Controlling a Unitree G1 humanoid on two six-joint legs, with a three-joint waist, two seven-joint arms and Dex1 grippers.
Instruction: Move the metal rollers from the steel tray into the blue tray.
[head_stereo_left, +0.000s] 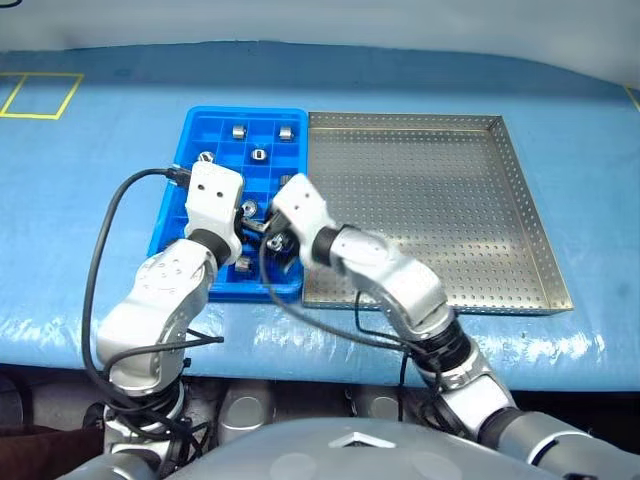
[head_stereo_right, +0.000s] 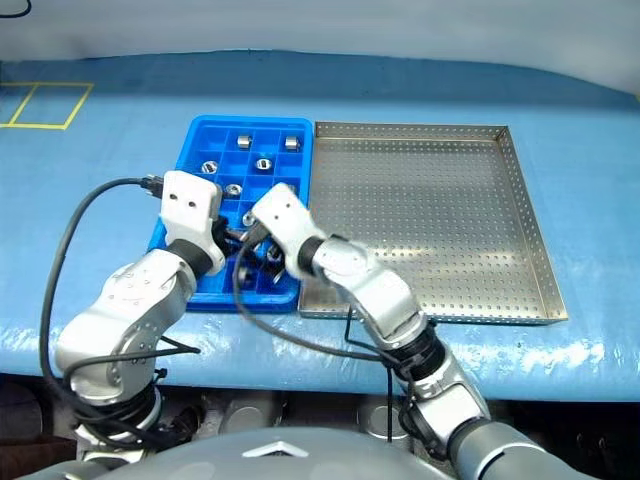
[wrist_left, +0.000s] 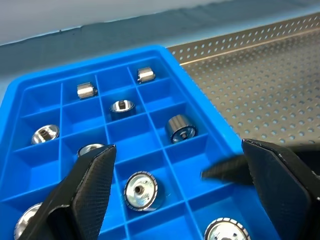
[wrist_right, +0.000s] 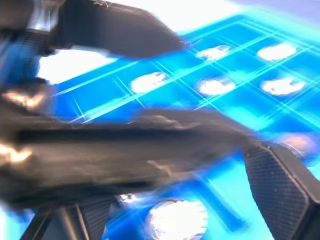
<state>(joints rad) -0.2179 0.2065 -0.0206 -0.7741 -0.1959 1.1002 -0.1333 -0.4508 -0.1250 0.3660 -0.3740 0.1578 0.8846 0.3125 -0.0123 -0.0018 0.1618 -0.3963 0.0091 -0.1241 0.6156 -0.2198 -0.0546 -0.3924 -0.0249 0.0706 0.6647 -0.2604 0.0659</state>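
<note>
The blue tray (head_stereo_left: 200, 130) lies left of the steel tray (head_stereo_left: 430, 210), their long sides touching. Several metal rollers (wrist_left: 122, 106) sit singly in the blue tray's square compartments, at its far rows (head_stereo_left: 240, 130) and nearer ones (wrist_left: 140, 190). My left gripper (wrist_left: 177, 150) hovers low over the tray's near half, open, with nothing between its fingers (wrist_left: 95, 185). My right gripper (head_stereo_left: 272, 235) reaches in from the right, close beside the left one, over the near compartments. It is open, with a roller (wrist_right: 175, 220) lying in a compartment below the gap.
Both trays rest on a blue cloth-covered table (head_stereo_left: 90, 230), whose front edge (head_stereo_left: 300, 345) runs just behind the arms. A yellow taped square (head_stereo_left: 40, 95) marks the far left. Black cables (head_stereo_left: 100, 260) loop beside each wrist.
</note>
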